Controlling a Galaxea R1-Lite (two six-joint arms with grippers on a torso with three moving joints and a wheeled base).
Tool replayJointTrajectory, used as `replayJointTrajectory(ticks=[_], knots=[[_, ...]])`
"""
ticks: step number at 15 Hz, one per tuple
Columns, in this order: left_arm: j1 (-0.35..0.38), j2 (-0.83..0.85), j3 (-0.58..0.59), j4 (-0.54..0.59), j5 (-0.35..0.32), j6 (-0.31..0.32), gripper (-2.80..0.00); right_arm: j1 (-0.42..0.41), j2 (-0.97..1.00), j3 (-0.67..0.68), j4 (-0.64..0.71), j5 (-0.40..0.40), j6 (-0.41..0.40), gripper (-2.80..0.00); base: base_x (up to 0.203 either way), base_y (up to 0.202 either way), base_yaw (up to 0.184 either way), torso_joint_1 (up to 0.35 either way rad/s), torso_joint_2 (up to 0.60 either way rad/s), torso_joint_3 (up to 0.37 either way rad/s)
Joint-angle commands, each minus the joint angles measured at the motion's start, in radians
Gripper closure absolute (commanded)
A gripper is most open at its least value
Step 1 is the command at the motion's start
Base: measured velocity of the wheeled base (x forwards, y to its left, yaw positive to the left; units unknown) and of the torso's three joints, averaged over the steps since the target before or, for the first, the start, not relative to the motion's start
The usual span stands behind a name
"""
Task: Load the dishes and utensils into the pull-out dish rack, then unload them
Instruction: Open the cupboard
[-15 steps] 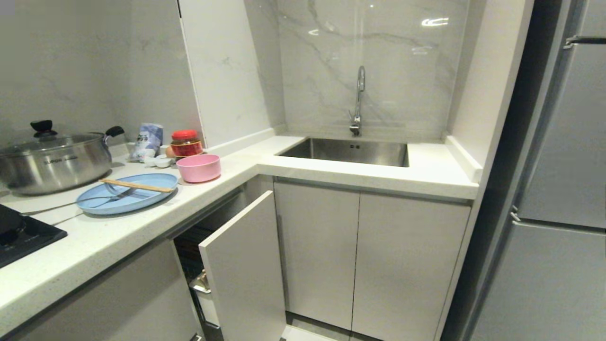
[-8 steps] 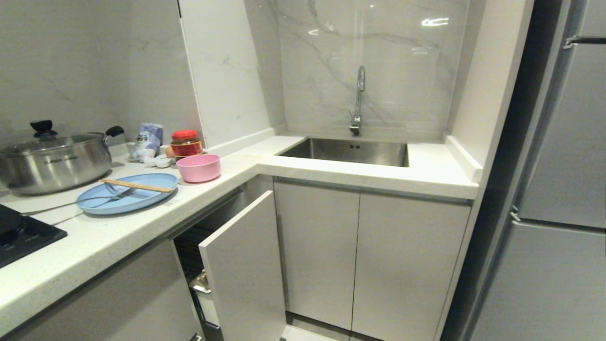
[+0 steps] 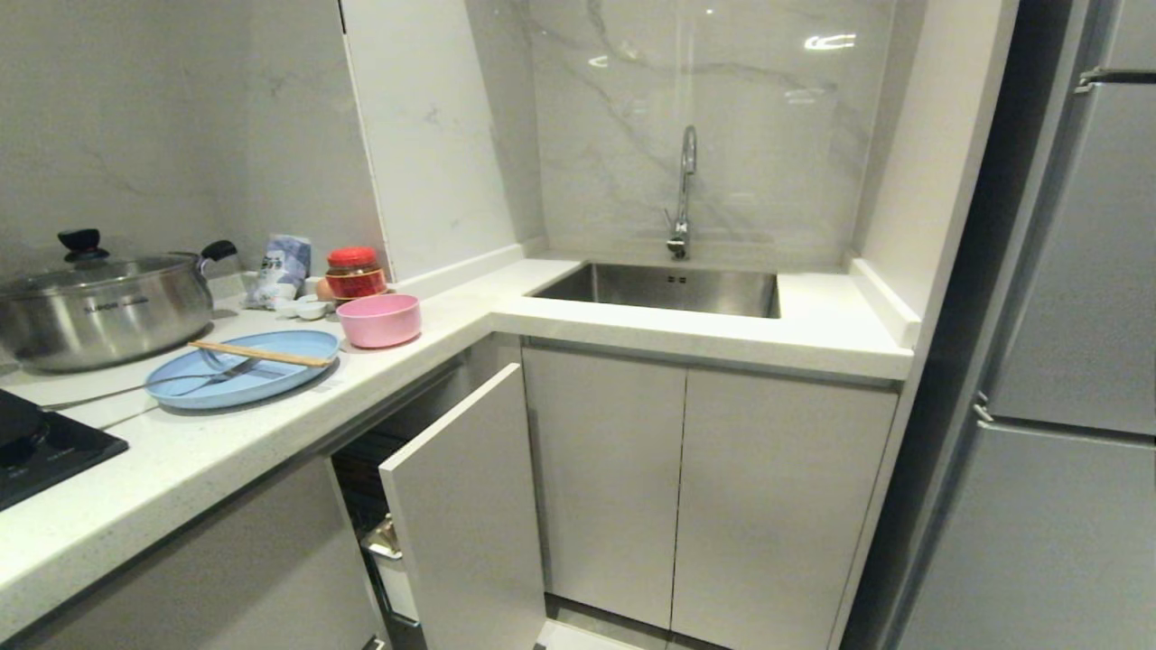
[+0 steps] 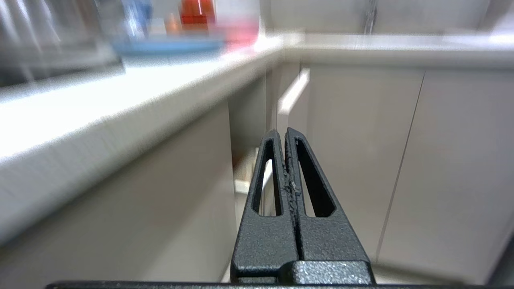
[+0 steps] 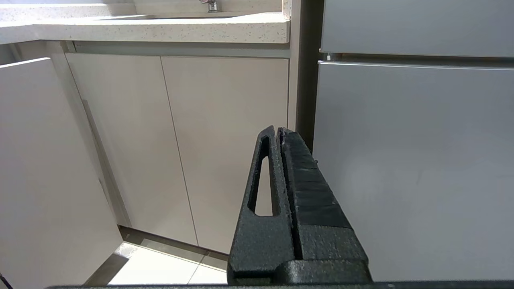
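On the left counter lies the light-blue plate, with the chopsticks and the fork resting across it. Just right of the plate stands the pink bowl. Below the counter the pull-out dish rack is drawn partly out, showing its white panel front and a chrome corner; its inside is mostly hidden. Neither arm shows in the head view. My left gripper is shut and empty, low, pointing toward the rack's panel. My right gripper is shut and empty, facing the cabinet doors and the fridge.
A lidded steel pot, a bag, a red-lidded jar and small white saucers stand behind the plate. A black hob is at the far left. A steel sink with a faucet fills the corner; a fridge stands on the right.
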Motion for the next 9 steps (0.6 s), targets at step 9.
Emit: replayJointTrajectory(ticks=[9], knots=[[0.003,0.342,-0.719,0.241,0.002,0.073,0.0,0.0,-0.001,0.026,-0.001,0.0,0.0,0.0,0.0,0.0,0.0,0.0,0.0,0.0]])
